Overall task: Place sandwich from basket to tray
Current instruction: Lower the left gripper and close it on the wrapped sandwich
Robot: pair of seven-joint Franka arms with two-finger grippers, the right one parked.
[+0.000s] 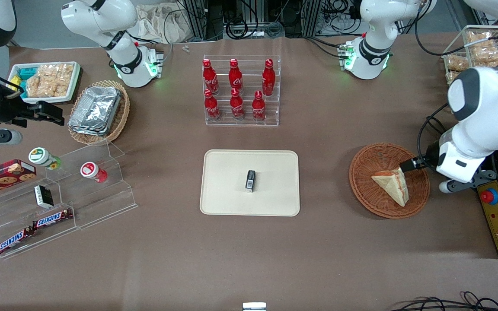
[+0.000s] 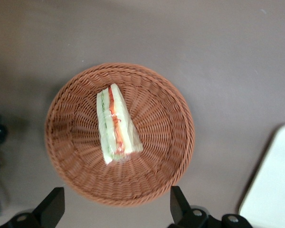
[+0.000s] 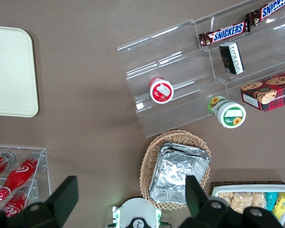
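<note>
Gripper (image 2: 115,209) — fingers apart — hovers above sandwich (image 2: 115,124) (in basket (image 2: 166,156)).

— What stands on the worktop (image 1: 318,259) farthest from the front camera?
— A clear rack (image 1: 241,91) with six red bottles (image 1: 236,89) upright in it.
— And toward the parked arm's end?
— A tan wicker basket (image 1: 118,120) of foil containers (image 1: 95,110), a white tray of snack packets (image 1: 46,80), and clear steps (image 1: 102,194) carrying two Snickers bars (image 1: 33,230), a cookie box (image 1: 3,173) and two small jars (image 1: 69,164).
</note>
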